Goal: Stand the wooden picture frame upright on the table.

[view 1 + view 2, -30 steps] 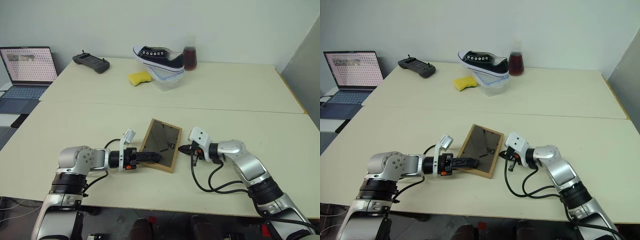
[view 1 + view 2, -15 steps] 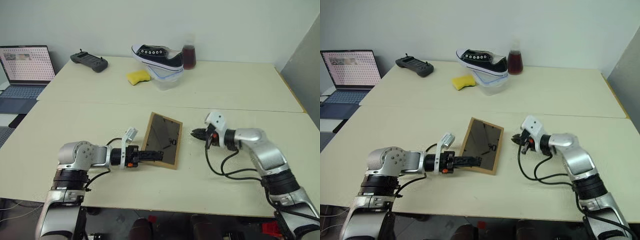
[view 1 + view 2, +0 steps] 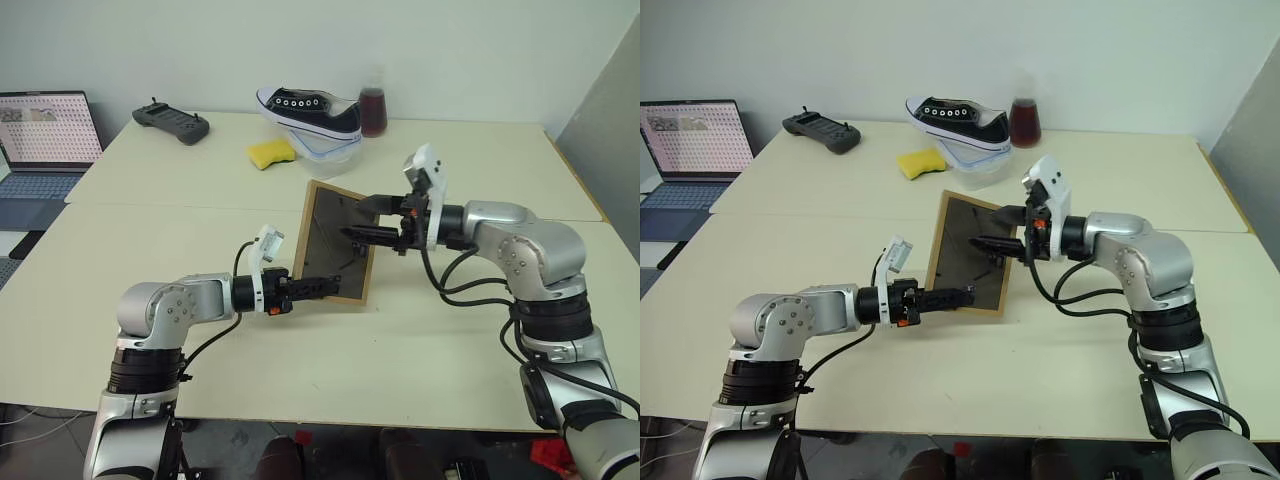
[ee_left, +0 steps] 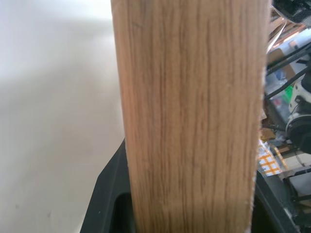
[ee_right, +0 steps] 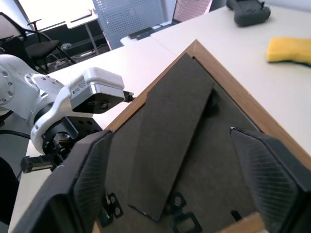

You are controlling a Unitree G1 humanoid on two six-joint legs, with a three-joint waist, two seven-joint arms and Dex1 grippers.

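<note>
The wooden picture frame (image 3: 335, 245) is held tilted over the cream table (image 3: 480, 340), its dark brown back turned toward me. My left gripper (image 3: 318, 286) is shut on the frame's left edge, near its lower corner; in the left wrist view the light-wood rim (image 4: 189, 121) sits between the black fingers (image 4: 109, 199). My right gripper (image 3: 360, 218) is open at the frame's upper right, its fingers spread in front of the back. The right wrist view shows the folded easel stand (image 5: 170, 145) on the back, between the two open fingers (image 5: 92, 179).
At the far side of the table are a black controller (image 3: 172, 122), a yellow sponge (image 3: 272, 153), a black-and-white shoe (image 3: 310, 108) on a clear container (image 3: 332, 160), and a bottle of dark liquid (image 3: 374, 105). A laptop (image 3: 45, 130) stands at far left.
The frame has been tipped up from a low lean to a steeper tilt. My right gripper rose, opened, and moved in against the frame's back. My left gripper lifted slightly with the frame.
</note>
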